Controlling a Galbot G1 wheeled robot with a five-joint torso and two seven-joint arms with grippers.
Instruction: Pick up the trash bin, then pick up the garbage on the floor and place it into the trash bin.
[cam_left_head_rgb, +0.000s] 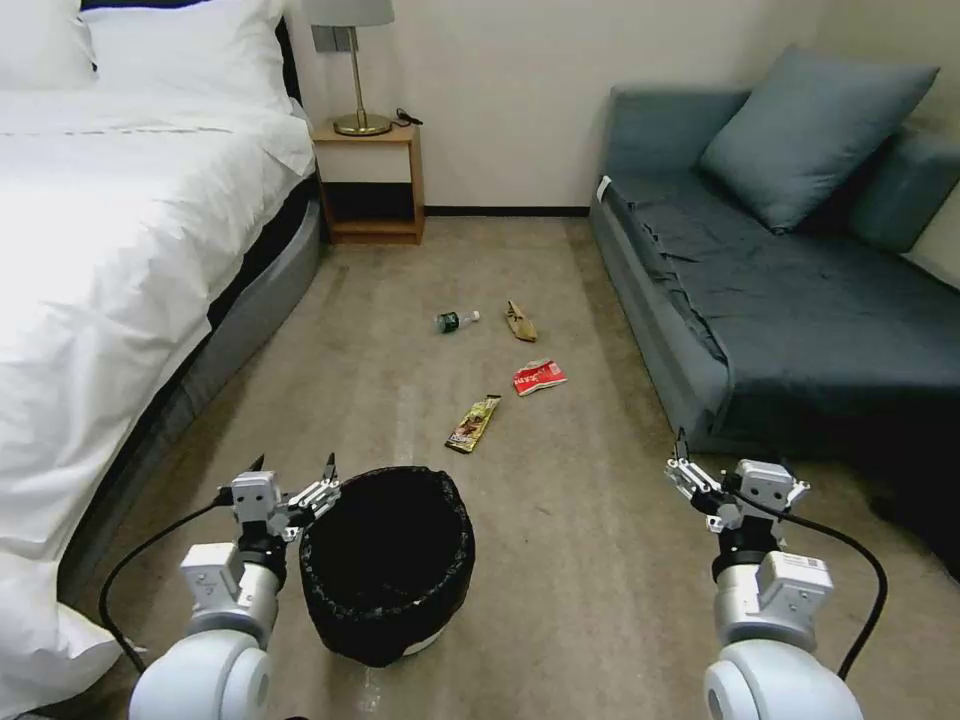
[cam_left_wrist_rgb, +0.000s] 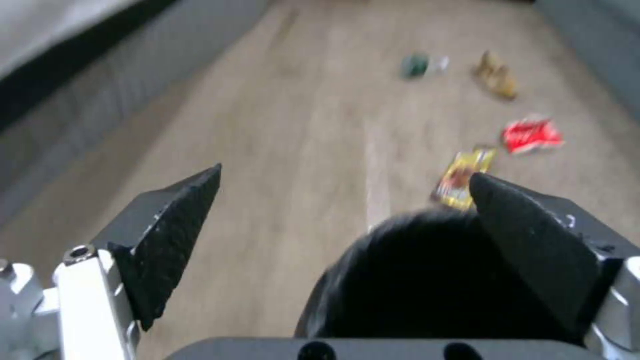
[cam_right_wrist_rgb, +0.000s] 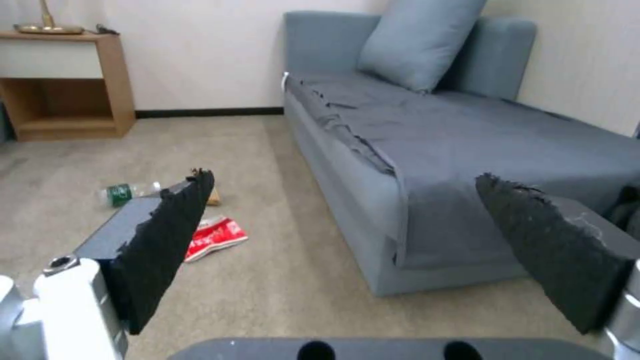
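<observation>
The trash bin (cam_left_head_rgb: 388, 560) stands on the carpet (cam_left_head_rgb: 580, 560) close in front of the robot. The left gripper (cam_left_head_rgb: 296, 468) is wide open, with one finger at the bin's rim. The right gripper (cam_left_head_rgb: 735, 460) is wide open too, holding nothing, near the sofa (cam_left_head_rgb: 800, 330). Farther out lie the snack wrapper (cam_left_head_rgb: 473, 423), the red packet (cam_left_head_rgb: 539, 377), the crumpled paper (cam_left_head_rgb: 520, 321) and the bottle (cam_left_head_rgb: 456, 321), between the bed (cam_left_head_rgb: 110, 250) and sofa.
</observation>
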